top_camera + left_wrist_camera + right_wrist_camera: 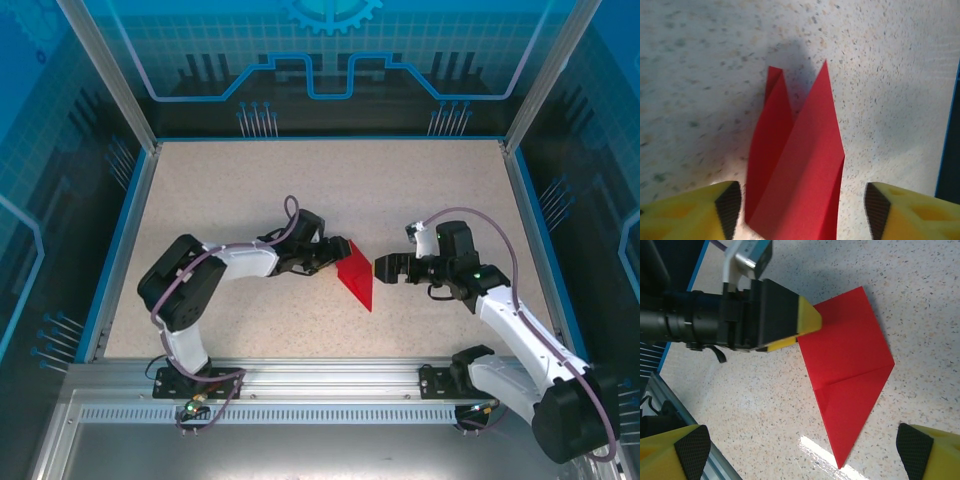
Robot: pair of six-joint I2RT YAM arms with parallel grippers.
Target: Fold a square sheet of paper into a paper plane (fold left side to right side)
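Observation:
The red paper plane [356, 279] lies mid-table as a slim folded dart, its point toward the near edge. In the left wrist view the paper plane [795, 165] shows two pointed flaps meeting at a crease. My left gripper [338, 255] is at its far wide end. The jaws of the left gripper [802, 212] stand open, one on each side of the paper, with a gap at each pad. My right gripper [384, 268] hovers just right of the plane. From the right wrist, the plane [850, 370] lies ahead of the wide-open right gripper [802, 455], which holds nothing.
The speckled table [250, 190] is ringed by a blue rim [128, 230] and glass walls. A metal rail [330, 385] carrying both arm bases runs along the near edge. Bare tabletop lies behind and to both sides of the paper.

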